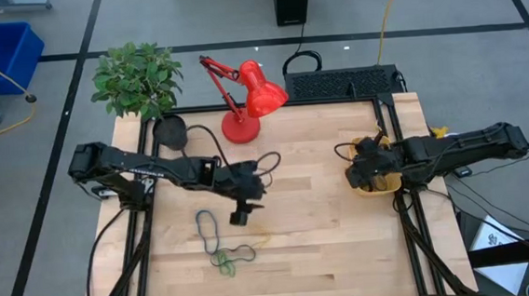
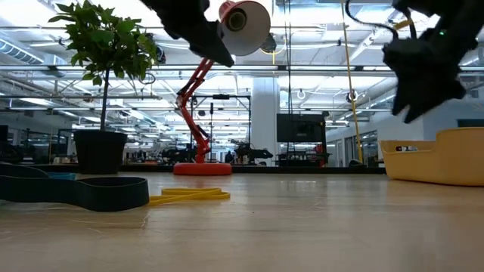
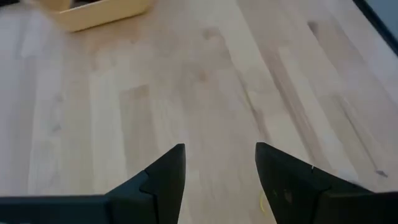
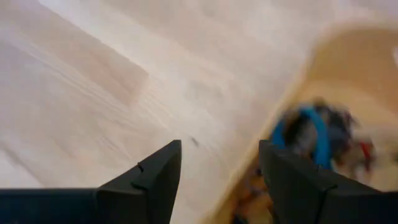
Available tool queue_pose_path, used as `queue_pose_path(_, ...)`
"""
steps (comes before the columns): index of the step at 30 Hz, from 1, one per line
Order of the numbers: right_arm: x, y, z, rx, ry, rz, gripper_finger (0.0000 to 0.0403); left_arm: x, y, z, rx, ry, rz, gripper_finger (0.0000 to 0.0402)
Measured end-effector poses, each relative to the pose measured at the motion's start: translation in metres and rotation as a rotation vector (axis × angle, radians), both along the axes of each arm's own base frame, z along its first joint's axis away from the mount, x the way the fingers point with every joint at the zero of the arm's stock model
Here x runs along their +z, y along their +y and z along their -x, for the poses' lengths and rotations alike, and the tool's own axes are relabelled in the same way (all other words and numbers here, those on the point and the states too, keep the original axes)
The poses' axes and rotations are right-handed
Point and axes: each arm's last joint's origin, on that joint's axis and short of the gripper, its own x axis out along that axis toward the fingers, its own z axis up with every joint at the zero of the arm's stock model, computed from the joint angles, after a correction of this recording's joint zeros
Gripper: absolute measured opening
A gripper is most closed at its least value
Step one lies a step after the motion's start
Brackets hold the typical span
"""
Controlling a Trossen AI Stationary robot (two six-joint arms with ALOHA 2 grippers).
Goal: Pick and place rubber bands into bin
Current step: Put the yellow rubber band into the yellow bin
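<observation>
Several rubber bands lie on the wooden table near its front left: a black loop (image 1: 208,227), a green one (image 1: 226,260) and a thin tan one (image 1: 261,238). In the low view a dark band (image 2: 83,193) and a yellow one (image 2: 189,196) lie flat. My left gripper (image 1: 241,213) (image 3: 219,149) hovers open and empty just right of the black loop. The yellow-orange bin (image 1: 382,183) (image 2: 439,155) stands at the right. My right gripper (image 1: 360,173) (image 4: 219,146) is open and empty above the bin's left rim. A blue band (image 4: 311,134) and other bands lie inside the bin.
A red desk lamp (image 1: 245,98) and a potted plant (image 1: 138,80) stand at the table's far left, the plant in a black round pot. Black cables (image 1: 264,162) loop near the left arm. Bare wood lies between the two grippers.
</observation>
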Motion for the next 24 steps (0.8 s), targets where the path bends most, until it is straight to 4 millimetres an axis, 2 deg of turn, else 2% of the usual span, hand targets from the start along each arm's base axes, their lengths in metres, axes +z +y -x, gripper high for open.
queue_pose_path(6,0.021,-0.001,-0.017,0.142,-0.242,0.186,0.0206,-0.003,-0.021,0.004,-0.099,-0.006,-0.036,0.02)
queue_pose_path(13,0.048,0.0,-0.035,0.283,-0.496,0.386,0.021,-0.019,-0.036,0.011,-0.072,0.029,-0.003,0.02)
queue_pose_path(24,0.049,0.0,-0.038,0.32,-0.492,0.433,0.0207,-0.075,-0.062,-0.011,-0.109,0.064,0.007,0.02)
